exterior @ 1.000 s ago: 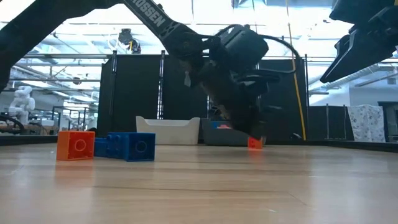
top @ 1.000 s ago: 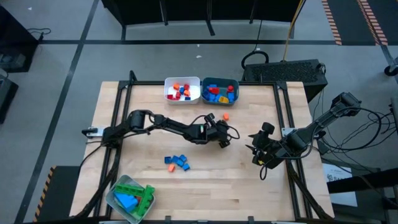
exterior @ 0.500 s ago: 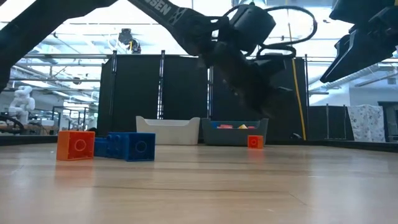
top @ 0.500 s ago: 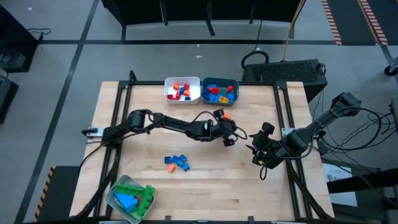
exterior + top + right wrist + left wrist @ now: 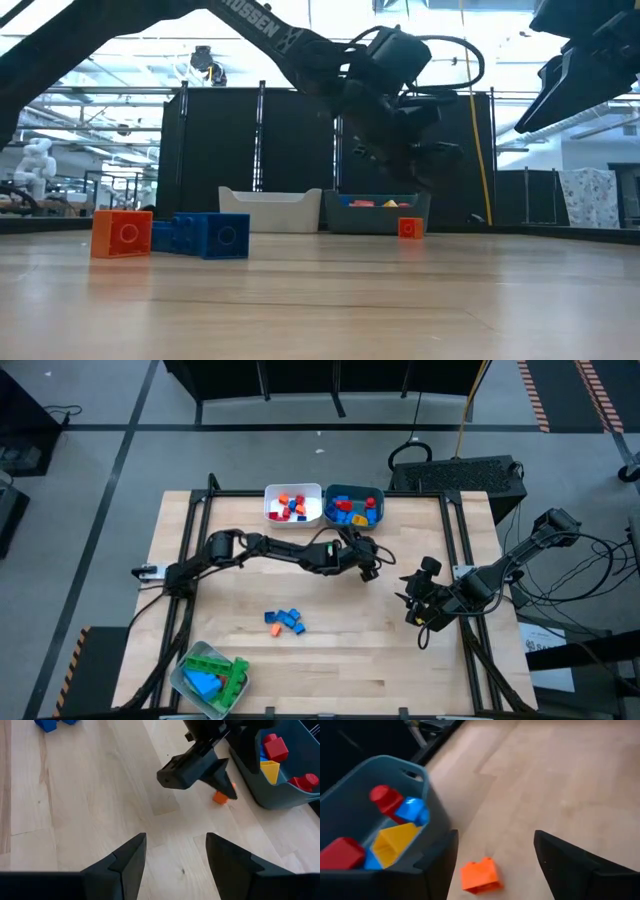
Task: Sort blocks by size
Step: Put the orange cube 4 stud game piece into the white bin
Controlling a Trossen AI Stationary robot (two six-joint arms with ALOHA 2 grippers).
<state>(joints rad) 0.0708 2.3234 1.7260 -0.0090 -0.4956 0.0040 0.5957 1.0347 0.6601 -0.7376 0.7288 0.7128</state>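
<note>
A small orange block (image 5: 479,875) lies flat on the wooden table next to the teal bin (image 5: 380,820). It also shows in the low view (image 5: 409,228) and in the right wrist view (image 5: 220,797). My left gripper (image 5: 492,865) hovers open above it, near the middle of the table's far half (image 5: 360,552), one finger to each side and clear of it (image 5: 425,175). My right gripper (image 5: 175,860) waits open above the table's right side (image 5: 413,612). A cluster of blue blocks and one orange block (image 5: 285,621) rests on the table's middle.
At the far edge, the white bin (image 5: 293,505) and the teal bin (image 5: 353,506) each hold several blocks. A clear-grey bin (image 5: 208,678) with green and blue blocks stands at the near left corner. Bare wood lies between the cluster and my right gripper.
My left gripper was shut with its tips down at the table beside the small orange block. It has risen, moved toward the far edge and the teal bin, and opened. The orange block has stayed where it was.
</note>
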